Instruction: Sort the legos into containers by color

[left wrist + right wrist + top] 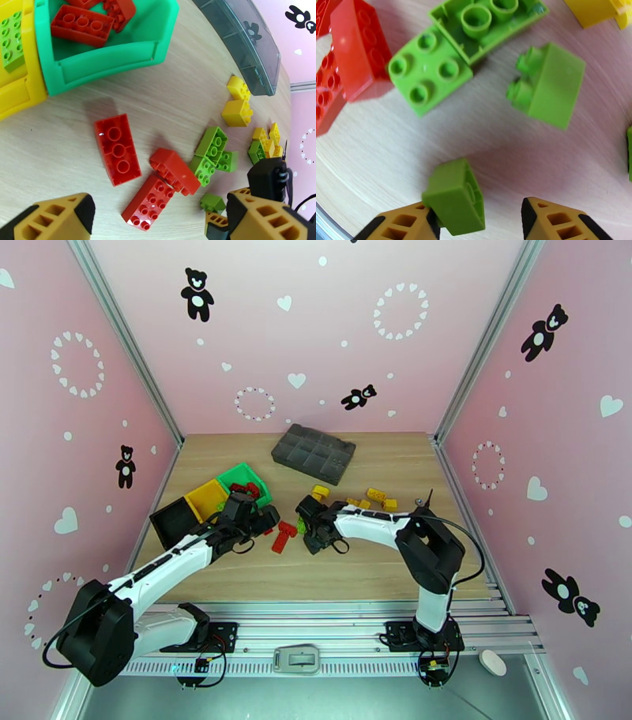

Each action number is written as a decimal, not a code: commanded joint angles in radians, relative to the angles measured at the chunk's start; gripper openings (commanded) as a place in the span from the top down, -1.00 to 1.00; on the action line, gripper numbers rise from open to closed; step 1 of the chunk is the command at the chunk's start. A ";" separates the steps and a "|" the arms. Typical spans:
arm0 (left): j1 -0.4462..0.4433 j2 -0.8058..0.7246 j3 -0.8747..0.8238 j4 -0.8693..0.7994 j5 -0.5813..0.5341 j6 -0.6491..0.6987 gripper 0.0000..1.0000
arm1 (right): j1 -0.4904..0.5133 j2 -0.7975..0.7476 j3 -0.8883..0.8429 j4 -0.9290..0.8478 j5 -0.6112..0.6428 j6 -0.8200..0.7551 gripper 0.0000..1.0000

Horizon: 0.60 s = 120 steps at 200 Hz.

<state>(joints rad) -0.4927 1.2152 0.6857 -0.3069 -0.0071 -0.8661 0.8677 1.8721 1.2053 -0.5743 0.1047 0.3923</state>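
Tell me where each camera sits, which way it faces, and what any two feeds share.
Top external: above and behind the arm bases, looking down on the wooden table; both white arms, left gripper and right gripper show.
Left wrist: above the table, facing red plastic bricks and the green plastic bin; its orange fingers show.
Right wrist: close over light green plastic bricks; its fingers show.
Shared: both wrist views catch those green bricks beside a red one.

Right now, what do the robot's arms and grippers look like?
The left arm and right arm have white links, black joints and loose black cables. Their fingers are mustard-yellow lattice with black tips.
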 commanded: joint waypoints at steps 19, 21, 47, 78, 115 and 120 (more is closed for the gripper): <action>0.013 -0.011 -0.009 -0.018 -0.012 0.002 -0.88 | -0.010 0.032 0.033 0.006 -0.009 -0.004 -0.04; 0.015 -0.011 -0.009 -0.017 -0.012 0.004 -0.88 | -0.011 0.032 0.033 0.006 -0.010 -0.004 -0.03; 0.028 -0.013 -0.009 -0.016 -0.002 0.007 -0.89 | -0.016 0.038 0.044 0.009 -0.010 -0.006 0.05; 0.045 -0.017 -0.014 -0.017 0.008 0.010 -0.89 | -0.020 0.048 0.064 0.006 -0.011 -0.010 0.07; 0.064 -0.029 -0.024 -0.018 0.019 0.012 -0.89 | -0.024 0.074 0.091 -0.004 -0.013 -0.020 0.04; 0.068 -0.032 -0.027 -0.019 0.021 0.012 -0.89 | -0.024 0.075 0.093 -0.004 -0.013 -0.020 0.05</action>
<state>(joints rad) -0.4404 1.2137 0.6811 -0.3069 -0.0074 -0.8654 0.8474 1.9125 1.2686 -0.5682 0.0952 0.3828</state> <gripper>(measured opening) 0.944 0.479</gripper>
